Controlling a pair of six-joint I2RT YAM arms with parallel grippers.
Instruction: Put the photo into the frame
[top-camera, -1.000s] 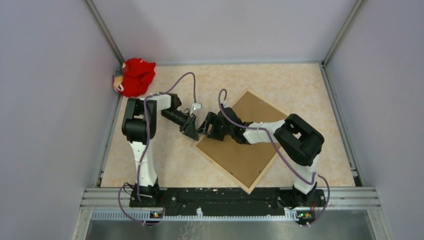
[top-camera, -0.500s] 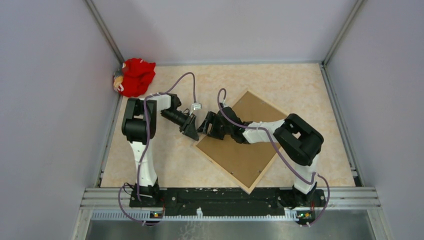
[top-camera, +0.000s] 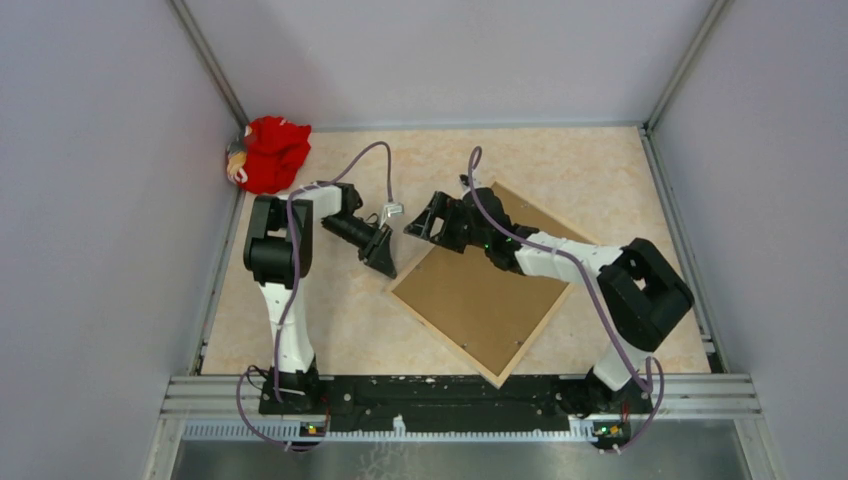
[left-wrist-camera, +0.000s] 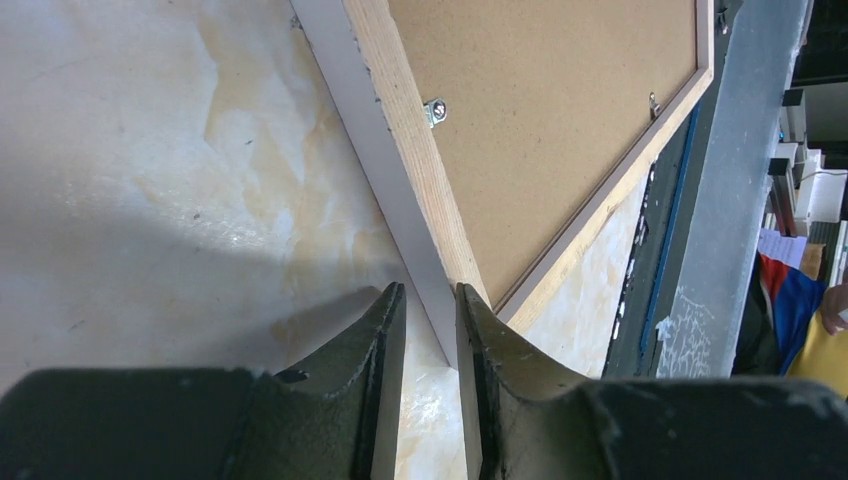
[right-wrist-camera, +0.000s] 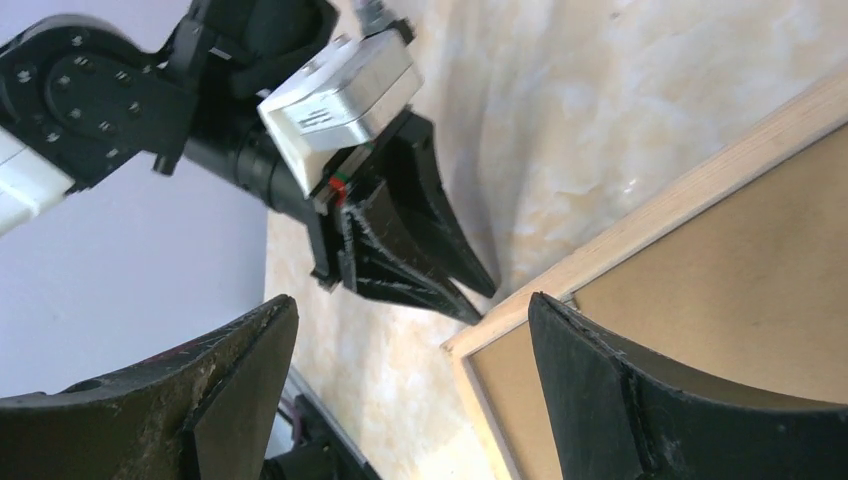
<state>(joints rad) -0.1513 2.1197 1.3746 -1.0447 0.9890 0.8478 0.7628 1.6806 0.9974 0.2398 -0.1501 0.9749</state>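
- Item 1, nearest me: the frame (top-camera: 443, 337). I find it face down on the table (top-camera: 600, 180), turned like a diamond, one corner toward the arm bases. Its pale wood rim runs all round.
- Item 2: brown backing board (top-camera: 480, 300). It sits inside that rim and fills it. On the left wrist view I count two small metal tabs (left-wrist-camera: 435, 110), one on each rim meeting at the corner, at the board's edge.
- Item 3: left gripper (left-wrist-camera: 428, 295). It is low at the frame's left corner, and its jaws are drawn almost together. The corner's pale side and wood rim fill the narrow slit between the fingertips (left-wrist-camera: 388, 330). One finger is on the table side and the other is over the wood. Deeper in the slit I see only table. I log this as jaws at the corner tip but not gripping it, with the rest of the frame stretching away from the jaws and flat on the table.
- Item 4: right gripper (right-wrist-camera: 410, 305). It is farther back, with its arm reaching across the frame's far half. Its jaws are spread wide and hold nothing. It hangs just off the frame's far-left edge. Its own camera shows the frame's left corner and the left gripper's tips framed between the two fingers, well clear of both.
- Item 5, farthest: red cloth bundle (top-camera: 272, 152). It is in the far-left corner of the table against the wall, well apart from the frame.
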